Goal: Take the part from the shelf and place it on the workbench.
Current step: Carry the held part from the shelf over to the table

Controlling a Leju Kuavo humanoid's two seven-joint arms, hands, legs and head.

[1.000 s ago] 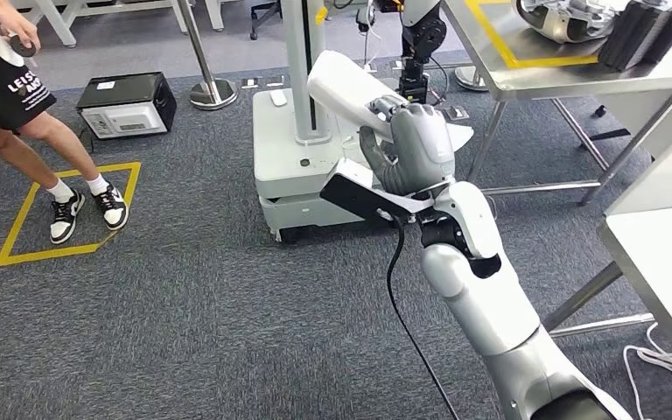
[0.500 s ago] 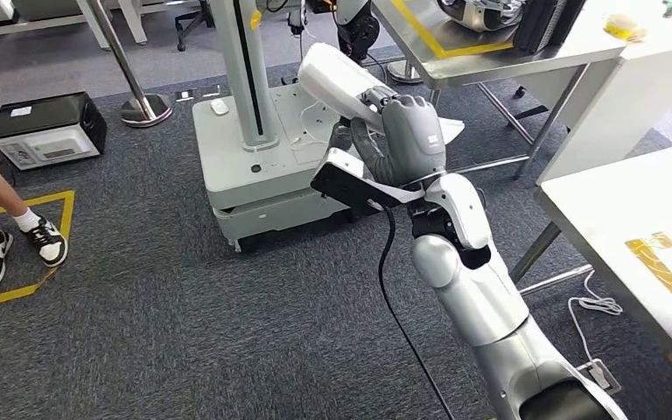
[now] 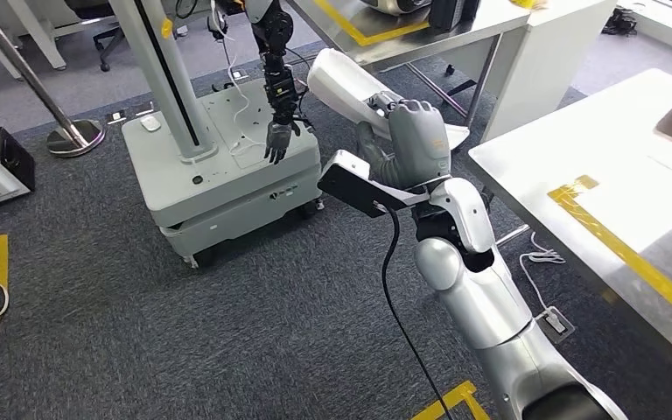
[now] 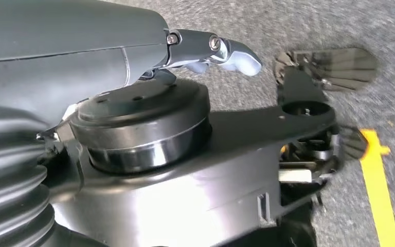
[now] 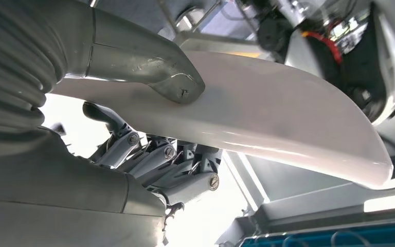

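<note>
Right hand [image 3: 416, 140] holding the white part [image 3: 343, 80] raised above the grey carpet [image 3: 227, 324], white workbench [image 3: 612, 149] near, left hand [image 4: 205, 49] open

Bright, even indoor light; the left wrist view's carpet [image 4: 308, 25] is motion-blurred, the right's background glares white.

Head view high, looking down at floor, right wrist view close behind right hand [image 5: 133, 170], shared

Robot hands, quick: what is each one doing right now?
Right hand: holding the white part, thumb on one face, fingers on the other.
Left hand: open.
</note>
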